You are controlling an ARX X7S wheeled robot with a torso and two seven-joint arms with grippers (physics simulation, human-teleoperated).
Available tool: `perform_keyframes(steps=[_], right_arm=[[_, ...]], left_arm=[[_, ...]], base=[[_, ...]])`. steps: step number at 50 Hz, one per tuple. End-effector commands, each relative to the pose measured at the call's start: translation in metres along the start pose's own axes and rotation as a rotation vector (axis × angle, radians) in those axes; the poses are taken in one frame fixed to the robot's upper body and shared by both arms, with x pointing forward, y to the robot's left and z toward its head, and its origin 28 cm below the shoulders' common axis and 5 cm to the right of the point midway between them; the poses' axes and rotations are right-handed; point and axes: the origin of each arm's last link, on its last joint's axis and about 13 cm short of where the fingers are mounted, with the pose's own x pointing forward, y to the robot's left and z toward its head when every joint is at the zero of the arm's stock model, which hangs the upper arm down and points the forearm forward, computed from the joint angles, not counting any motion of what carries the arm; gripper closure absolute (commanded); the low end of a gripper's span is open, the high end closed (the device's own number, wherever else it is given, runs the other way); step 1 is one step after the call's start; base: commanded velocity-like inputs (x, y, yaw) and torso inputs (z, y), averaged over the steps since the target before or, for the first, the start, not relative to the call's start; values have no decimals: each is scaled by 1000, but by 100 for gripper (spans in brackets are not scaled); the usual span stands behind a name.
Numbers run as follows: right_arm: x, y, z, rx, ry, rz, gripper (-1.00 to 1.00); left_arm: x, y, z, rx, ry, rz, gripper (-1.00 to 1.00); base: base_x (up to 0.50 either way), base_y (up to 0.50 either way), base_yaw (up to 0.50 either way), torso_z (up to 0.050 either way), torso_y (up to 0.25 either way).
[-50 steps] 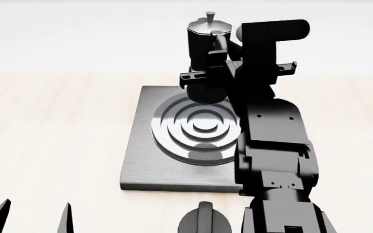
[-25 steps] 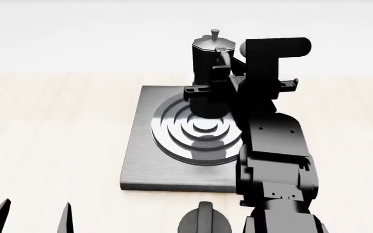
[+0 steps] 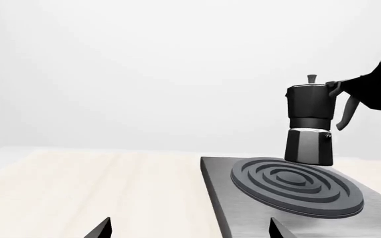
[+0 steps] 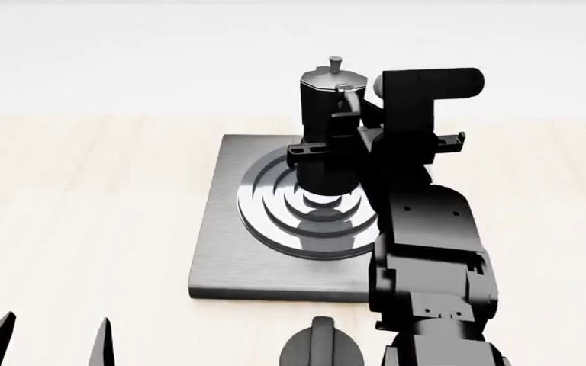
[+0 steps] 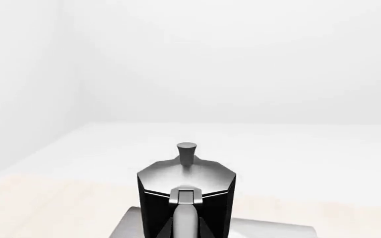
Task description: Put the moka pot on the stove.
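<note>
The moka pot [image 4: 326,114], black and faceted with a grey knobbed lid, hangs upright over the far part of the round burner [image 4: 295,227] on the stove [image 4: 230,259]. My right gripper [image 4: 352,116] is shut on its curved handle. In the right wrist view the fingers flank that handle [image 5: 186,218] on the moka pot [image 5: 186,191]. In the left wrist view the moka pot [image 3: 309,124] has its base very low over the burner [image 3: 289,187]; I cannot tell whether it touches. My left gripper [image 4: 54,347] is open and holds nothing, at the near left.
A black round dial knob [image 4: 322,347] lies on the wooden table [image 4: 79,213] just in front of the stove's near edge. My right arm [image 4: 426,252] reaches over the stove's right side. A plain white wall stands behind the table.
My right gripper has lowered the moka pot and brought it slightly nearer, from above the stove's far edge to low over the burner. The left gripper has not moved.
</note>
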Motion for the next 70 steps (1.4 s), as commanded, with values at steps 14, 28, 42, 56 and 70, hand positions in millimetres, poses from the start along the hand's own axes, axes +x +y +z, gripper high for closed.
perform_keyframes(steps=[14, 28, 42, 56, 70], right_arm=[[0, -3, 3, 54, -58, 20, 100], [-1, -2, -1, 47, -43, 19, 100], [-2, -4, -6, 43, -32, 8, 100], [-4, -3, -10, 42, -20, 10, 100], [-5, -3, -15, 47, -12, 11, 100]], left_arm=[[1, 0, -1, 2, 2, -2, -100], [1, 0, 0, 2, 1, -2, -100], [1, 0, 0, 2, 1, -2, -100], [1, 0, 0, 3, 1, -2, -100], [2, 0, 0, 3, 0, -3, -100]], base=[[0, 0, 0, 1, 1], [0, 0, 0, 0, 1], [0, 0, 0, 1, 1], [0, 0, 0, 0, 1], [0, 0, 0, 0, 1]])
